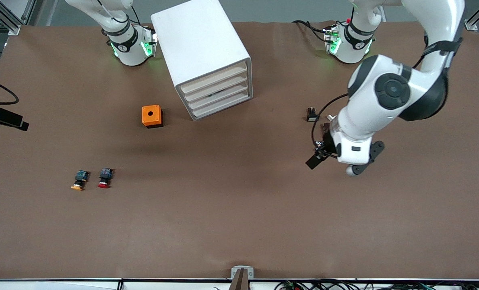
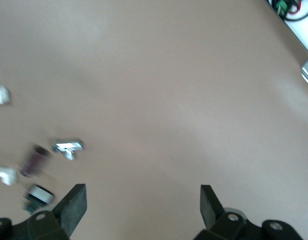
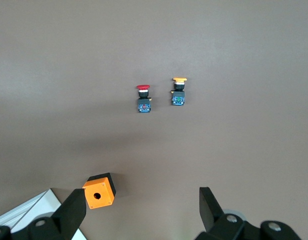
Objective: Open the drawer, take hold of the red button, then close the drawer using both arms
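Nearest your front camera, two small push buttons are lying side by side on the brown surface [image 1: 239,225] toward the right arm's end: the red-capped button with the black-and-blue body [image 1: 104,177] and, just beside it, an orange-capped button [image 1: 79,180]. Farther back, you are seeing an orange box with a round hole [image 1: 152,116] sitting near the white four-drawer cabinet [image 1: 205,56], its drawers all pushed in. Your left gripper [image 2: 143,206] is hanging open over bare surface, holding nothing. Your right gripper [image 3: 142,206] is standing open above bare surface, also holding nothing.
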`<state>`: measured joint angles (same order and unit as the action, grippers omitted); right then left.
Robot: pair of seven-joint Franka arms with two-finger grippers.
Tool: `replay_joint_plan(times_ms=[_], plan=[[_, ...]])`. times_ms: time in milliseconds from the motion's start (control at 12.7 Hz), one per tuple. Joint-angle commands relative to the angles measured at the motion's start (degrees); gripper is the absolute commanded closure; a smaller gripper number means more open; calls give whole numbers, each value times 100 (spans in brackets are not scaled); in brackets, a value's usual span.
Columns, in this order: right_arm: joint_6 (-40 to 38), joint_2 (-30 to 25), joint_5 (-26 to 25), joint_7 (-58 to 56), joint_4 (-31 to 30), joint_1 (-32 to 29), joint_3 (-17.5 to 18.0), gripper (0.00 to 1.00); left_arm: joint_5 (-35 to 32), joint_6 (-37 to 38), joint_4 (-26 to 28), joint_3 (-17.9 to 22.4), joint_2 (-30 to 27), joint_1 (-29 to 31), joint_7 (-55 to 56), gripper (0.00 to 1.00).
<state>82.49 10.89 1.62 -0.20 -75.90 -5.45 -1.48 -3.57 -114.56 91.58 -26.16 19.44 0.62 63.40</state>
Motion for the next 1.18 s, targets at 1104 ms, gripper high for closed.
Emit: replay_joint_plan(times_ms=[1104], plan=[[444, -1441, 49, -59, -1647, 220, 34, 0, -557, 2069, -755, -30, -713, 1503, -3562, 0]])
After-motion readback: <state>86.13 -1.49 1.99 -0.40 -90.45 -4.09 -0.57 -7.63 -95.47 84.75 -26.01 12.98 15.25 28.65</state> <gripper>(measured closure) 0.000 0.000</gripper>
